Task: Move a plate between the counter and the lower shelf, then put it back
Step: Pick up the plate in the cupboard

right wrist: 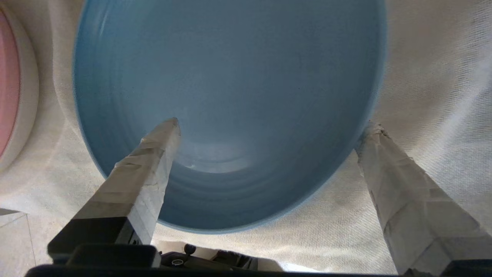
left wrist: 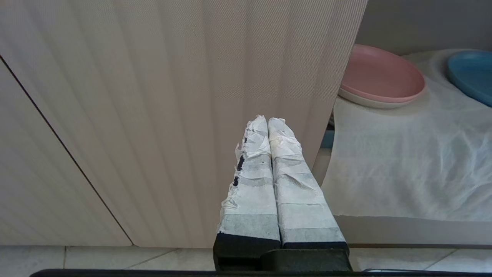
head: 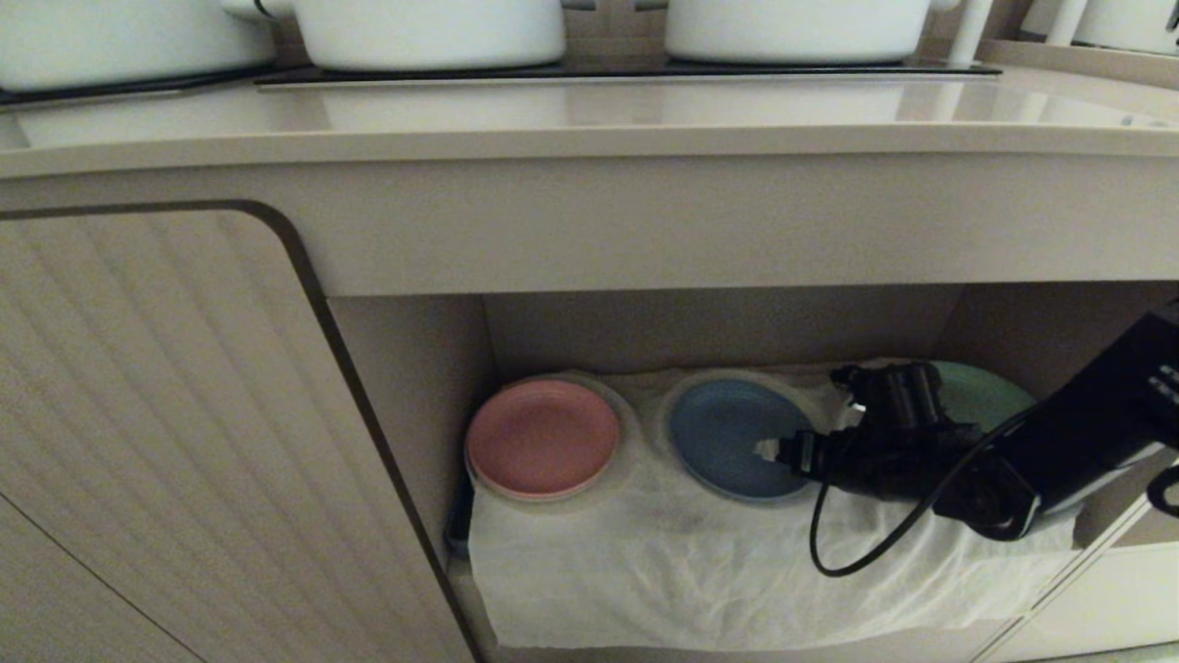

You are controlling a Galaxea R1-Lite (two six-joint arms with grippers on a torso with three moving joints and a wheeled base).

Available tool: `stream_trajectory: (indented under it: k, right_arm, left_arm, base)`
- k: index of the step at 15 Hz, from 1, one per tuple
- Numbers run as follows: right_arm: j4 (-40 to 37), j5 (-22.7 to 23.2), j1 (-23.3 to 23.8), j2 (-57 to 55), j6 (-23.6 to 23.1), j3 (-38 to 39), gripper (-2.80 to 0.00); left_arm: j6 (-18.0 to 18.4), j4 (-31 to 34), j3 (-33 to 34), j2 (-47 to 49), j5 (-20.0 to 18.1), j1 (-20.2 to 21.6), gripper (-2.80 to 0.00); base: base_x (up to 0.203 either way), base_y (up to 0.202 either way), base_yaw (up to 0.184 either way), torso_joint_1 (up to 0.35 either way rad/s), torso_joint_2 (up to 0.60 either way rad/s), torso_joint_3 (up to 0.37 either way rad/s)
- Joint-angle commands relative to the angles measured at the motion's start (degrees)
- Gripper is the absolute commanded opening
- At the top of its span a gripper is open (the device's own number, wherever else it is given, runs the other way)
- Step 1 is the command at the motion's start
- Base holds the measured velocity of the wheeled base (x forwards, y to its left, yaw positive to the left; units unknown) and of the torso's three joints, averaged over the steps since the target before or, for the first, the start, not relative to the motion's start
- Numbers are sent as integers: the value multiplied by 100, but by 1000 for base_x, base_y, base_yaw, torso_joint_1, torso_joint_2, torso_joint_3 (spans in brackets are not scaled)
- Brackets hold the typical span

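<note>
The light blue plate (head: 723, 433) (right wrist: 230, 96) lies flat on the white cloth of the lower shelf (head: 691, 571), on the middle hump. My right gripper (head: 811, 428) (right wrist: 273, 123) reaches into the niche from the right and is open. One finger hangs over the plate's inside, the other stands just outside its rim above the cloth. Nothing is gripped. The counter (head: 589, 120) runs above the niche. My left gripper (left wrist: 268, 119) is shut and empty, parked in front of the ribbed cabinet door (left wrist: 173, 96); the plate's edge (left wrist: 472, 73) shows there too.
A pink plate (head: 543, 437) (left wrist: 378, 75) sits left of the blue one. A green plate (head: 990, 396) lies behind my right wrist. White pots (head: 428, 32) stand on the black hob. The niche ceiling is low above the arm, and the cabinet door (head: 157, 433) bounds the niche's left.
</note>
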State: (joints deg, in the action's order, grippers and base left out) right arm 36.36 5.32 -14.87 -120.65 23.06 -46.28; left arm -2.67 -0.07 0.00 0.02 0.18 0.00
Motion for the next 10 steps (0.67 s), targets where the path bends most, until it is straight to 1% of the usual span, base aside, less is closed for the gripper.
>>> stream_trajectory:
  k: [1, 10]
  right_arm:
    - [38, 5, -7, -61, 14, -13, 0]
    - [69, 5, -7, -125, 5, -13, 0]
  left_arm:
    - [-5, -1, 0, -2, -1, 0, -280]
    - [-5, -1, 0, -2, -1, 0, -280]
  base:
    - [0, 0, 0, 0, 0, 0]
    - [0, 0, 0, 0, 0, 0]
